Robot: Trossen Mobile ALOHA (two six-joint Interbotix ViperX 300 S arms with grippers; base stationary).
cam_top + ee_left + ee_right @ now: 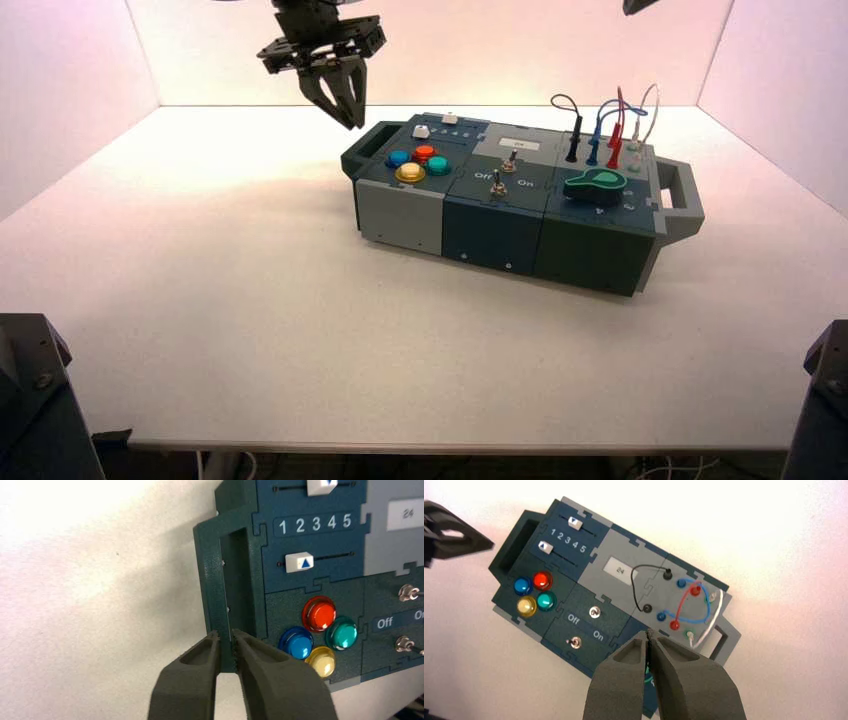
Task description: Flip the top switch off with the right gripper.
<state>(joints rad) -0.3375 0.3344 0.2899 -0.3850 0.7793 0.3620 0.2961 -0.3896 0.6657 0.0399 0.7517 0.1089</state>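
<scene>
The top switch (pixel 509 160) is a tiny silver toggle below a white label (pixel 519 144) on the box's grey middle part. It also shows in the right wrist view as the top switch (pixel 595 611), above the "Off"/"On" lettering. My right gripper (pixel 650 632) is shut with nothing in it, its tips touching. It hangs high over the box's near edge by the green knob, well clear of the switch. Only a bit of the right arm (pixel 640 6) shows in the high view. My left gripper (pixel 343 105) hovers above the box's left handle (pixel 214 595), its fingers a narrow gap apart and empty.
The twin toggle (pixel 574 641) sits between "Off" and "On". Red, blue, yellow and teal buttons (pixel 418 163) cluster at the box's left, with two white sliders (pixel 299 562) behind them. Plugged wires (pixel 610 125) stand up at the right, beside the green knob (pixel 597 183).
</scene>
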